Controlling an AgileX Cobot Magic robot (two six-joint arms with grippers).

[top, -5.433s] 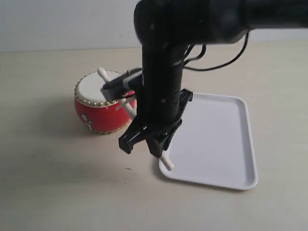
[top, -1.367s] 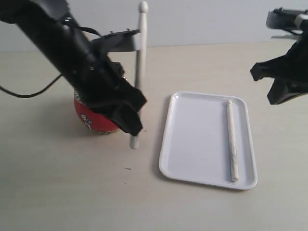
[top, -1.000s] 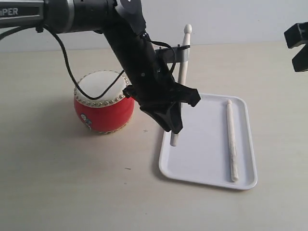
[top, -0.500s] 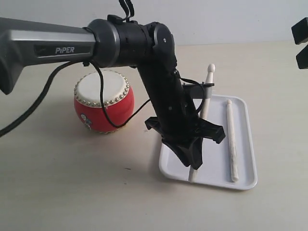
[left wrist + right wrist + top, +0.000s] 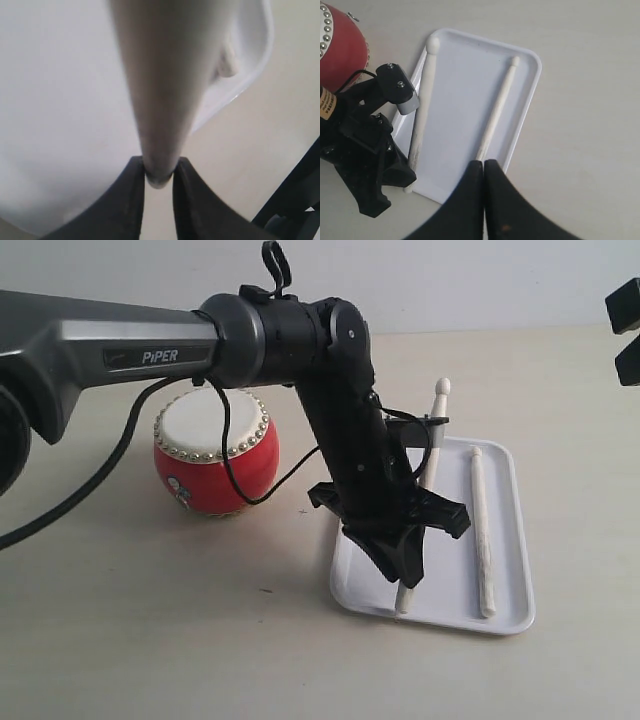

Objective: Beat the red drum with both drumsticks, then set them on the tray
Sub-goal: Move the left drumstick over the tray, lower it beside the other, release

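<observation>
The red drum (image 5: 215, 455) (image 5: 340, 50) stands left of the white tray (image 5: 520, 540) (image 5: 465, 100) (image 5: 60, 100). One drumstick (image 5: 482, 535) (image 5: 495, 117) lies flat along the tray's right side. My left gripper (image 5: 405, 570) (image 5: 159, 172) is shut on the other drumstick (image 5: 432, 445) (image 5: 160, 75) (image 5: 422, 105). That stick leans steeply over the tray's left part, rounded tip up, with its lower end at the tray's front rim. High up, off to the right of the tray, my right gripper (image 5: 484, 167) is shut and holds nothing.
The pale tabletop (image 5: 150, 640) lies bare round drum and tray. The left arm (image 5: 300, 350) and its cable reach across in front of the drum. Only a black part of the right arm (image 5: 630, 362) shows at the exterior view's right edge.
The left arm has carried its drumstick rightward from beside the drum to over the tray and lowered it. The right arm has laid the other stick in the tray and moved up and away.
</observation>
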